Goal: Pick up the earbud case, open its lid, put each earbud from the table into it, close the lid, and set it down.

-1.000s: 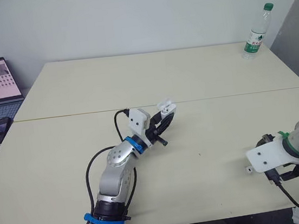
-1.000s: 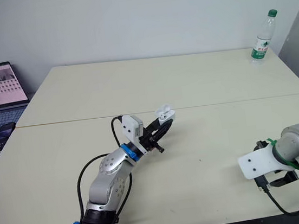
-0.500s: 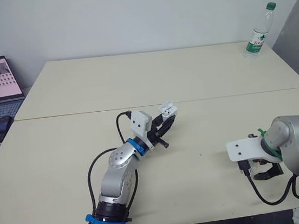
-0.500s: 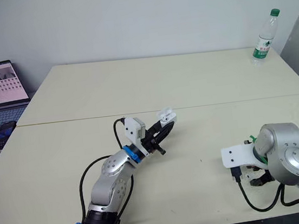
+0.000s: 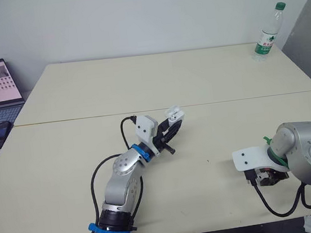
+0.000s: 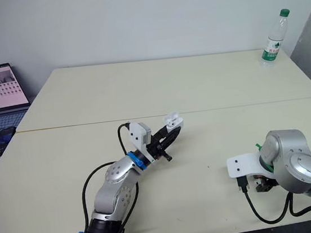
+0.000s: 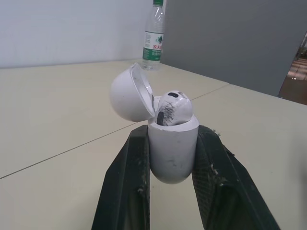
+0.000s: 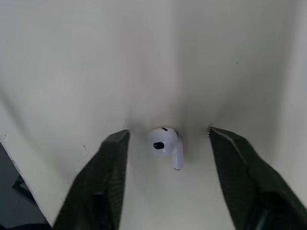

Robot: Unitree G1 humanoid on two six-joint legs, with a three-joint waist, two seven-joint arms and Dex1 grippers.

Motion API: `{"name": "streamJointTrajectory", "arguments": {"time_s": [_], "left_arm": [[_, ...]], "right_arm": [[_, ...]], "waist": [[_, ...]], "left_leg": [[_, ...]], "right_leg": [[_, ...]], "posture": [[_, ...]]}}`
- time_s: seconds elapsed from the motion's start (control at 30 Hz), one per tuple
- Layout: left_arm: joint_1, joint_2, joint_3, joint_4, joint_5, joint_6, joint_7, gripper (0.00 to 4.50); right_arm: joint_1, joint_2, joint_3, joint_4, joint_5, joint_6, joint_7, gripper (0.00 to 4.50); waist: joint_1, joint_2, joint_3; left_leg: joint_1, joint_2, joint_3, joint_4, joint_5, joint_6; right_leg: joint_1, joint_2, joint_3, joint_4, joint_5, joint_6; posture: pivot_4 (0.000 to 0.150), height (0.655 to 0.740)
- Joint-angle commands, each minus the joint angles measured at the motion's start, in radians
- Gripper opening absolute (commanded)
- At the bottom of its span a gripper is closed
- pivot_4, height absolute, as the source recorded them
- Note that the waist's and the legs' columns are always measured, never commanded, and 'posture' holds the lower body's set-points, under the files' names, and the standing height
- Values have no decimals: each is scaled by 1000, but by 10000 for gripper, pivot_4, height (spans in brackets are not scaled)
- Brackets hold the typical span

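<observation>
Glossy white plastic, smooth as an egg: the earbud case [image 7: 171, 155] sits clamped upright between the scuffed black fingers of the left tool [image 7: 172, 141], raised off the matte cream tabletop [image 8: 96, 57]. Its domed lid [image 7: 127, 93] is hinged back, and a rounded seated earbud [image 7: 173, 108] nests inside. The right tool [image 8: 169, 135] is spread wide, straddling the stemmed loose earbud [image 8: 166, 144] on the tabletop and touching neither side of it.
</observation>
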Motion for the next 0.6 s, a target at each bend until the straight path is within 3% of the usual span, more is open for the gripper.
{"name": "streamJointTrajectory", "arguments": {"time_s": [0.03,0.13,0.17,0.6], "left_arm": [[3,-2,-1,-56,-4,-9,2,7896],[5,-1,0,-59,-4,-8,3,7896],[5,-1,0,-58,-4,-8,2,7896],[1,1,-3,-56,-1,-5,1,7896]], "right_arm": [[-15,-5,3,-14,22,11,18,13437],[-6,-13,7,-13,23,-3,9,1935],[-3,-15,7,-11,23,-5,6,487],[-11,-39,-65,-31,107,0,-13,487]], "waist": [[0,0,0],[0,0,0],[0,0,0],[0,0,0]], "left_leg": [[0,0,0,0,0,0],[0,0,0,0,0,0],[0,0,0,0,0,0],[0,0,0,0,0,0]], "right_leg": [[0,0,0,0,0,0],[0,0,0,0,0,0],[0,0,0,0,0,0],[0,0,0,0,0,0]], "posture": [[1500,7362],[1500,7362],[1500,7362],[1500,7362]]}}
